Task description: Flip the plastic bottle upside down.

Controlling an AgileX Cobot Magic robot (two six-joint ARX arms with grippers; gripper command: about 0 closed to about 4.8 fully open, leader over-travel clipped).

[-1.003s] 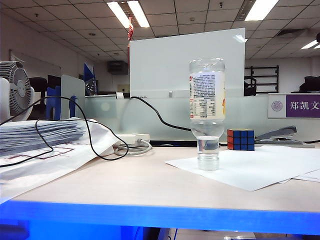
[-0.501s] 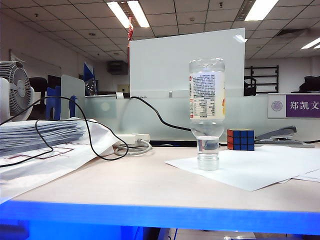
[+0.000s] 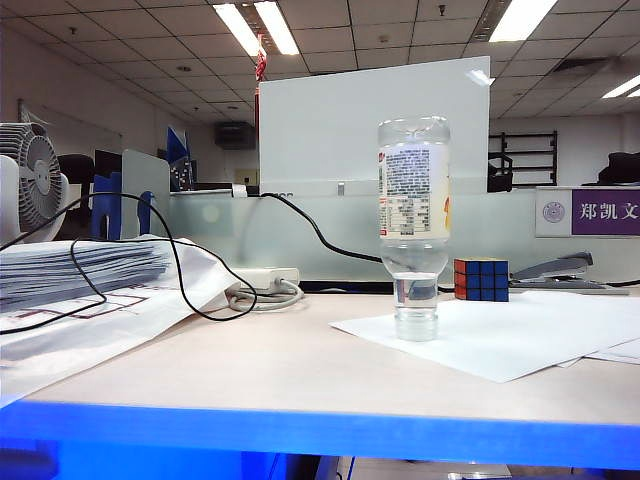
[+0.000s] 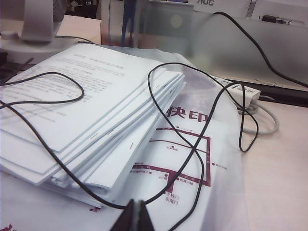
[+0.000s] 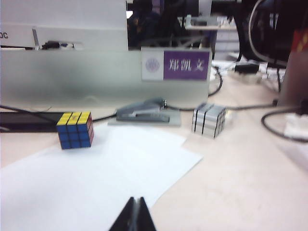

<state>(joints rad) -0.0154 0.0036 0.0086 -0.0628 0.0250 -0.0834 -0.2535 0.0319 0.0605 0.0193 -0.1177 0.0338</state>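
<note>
The plastic bottle (image 3: 414, 225) stands upside down on its clear cap on a white sheet of paper (image 3: 500, 335) in the exterior view, fine print facing the camera, with nothing touching it. Neither arm shows in that view. In the left wrist view my left gripper (image 4: 136, 206) is shut and empty, low over a printed plastic bag (image 4: 192, 159) beside a paper stack (image 4: 82, 120). In the right wrist view my right gripper (image 5: 136, 202) is shut and empty over the white sheet (image 5: 86, 183); the bottle is out of that view.
A black cable (image 4: 202, 139) loops over the paper stack and bag. A colourful cube (image 5: 74, 130), a grey stapler (image 5: 144, 112) and a silver cube (image 5: 209, 120) lie beyond the sheet. A white power strip (image 3: 262, 280), a fan (image 3: 30, 185) and a frosted partition (image 3: 300, 240) stand behind.
</note>
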